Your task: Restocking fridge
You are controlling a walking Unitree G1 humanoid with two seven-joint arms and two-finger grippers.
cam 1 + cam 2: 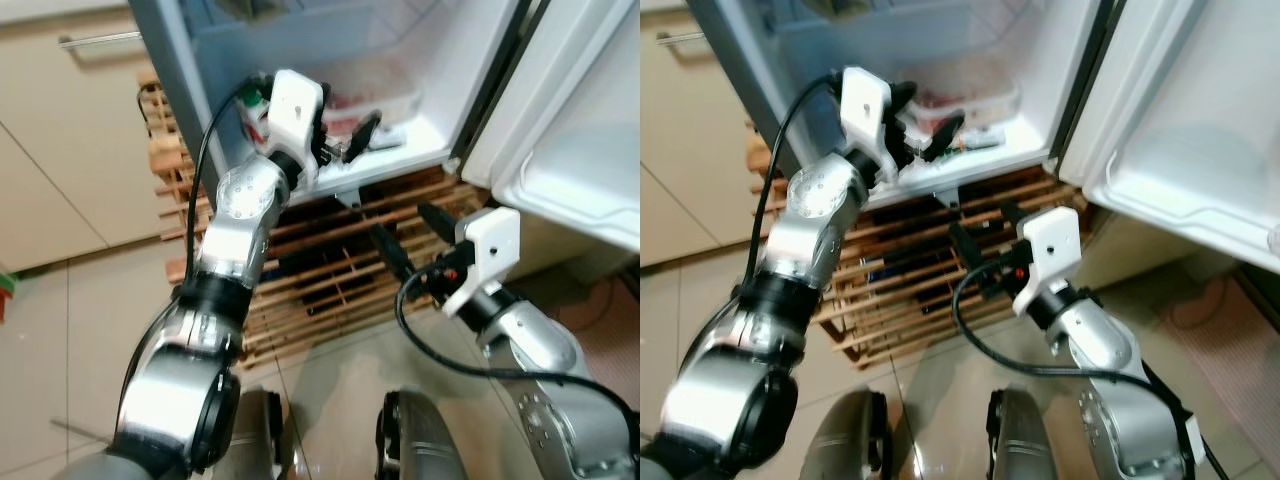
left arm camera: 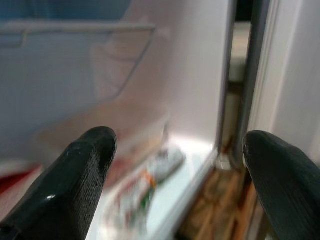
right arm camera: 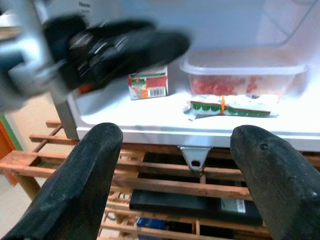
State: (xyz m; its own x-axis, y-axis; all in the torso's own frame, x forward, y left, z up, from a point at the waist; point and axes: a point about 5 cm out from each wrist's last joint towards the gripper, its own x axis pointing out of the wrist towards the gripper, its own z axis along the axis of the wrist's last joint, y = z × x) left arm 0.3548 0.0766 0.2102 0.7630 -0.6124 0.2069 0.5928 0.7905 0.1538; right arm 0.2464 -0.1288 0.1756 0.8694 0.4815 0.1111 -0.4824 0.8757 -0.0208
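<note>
Legible text scarce. Small red, green and white carton on the white fridge shelf: barcode panel on its front face, digits too small to read; other printing on it illegible. Flat green-and-white packet beside the carton on the same shelf: printed pattern, no words readable. Dark lettering on the grey fridge wall above the carton: brand-like word, blurred, cannot be made out.
</note>
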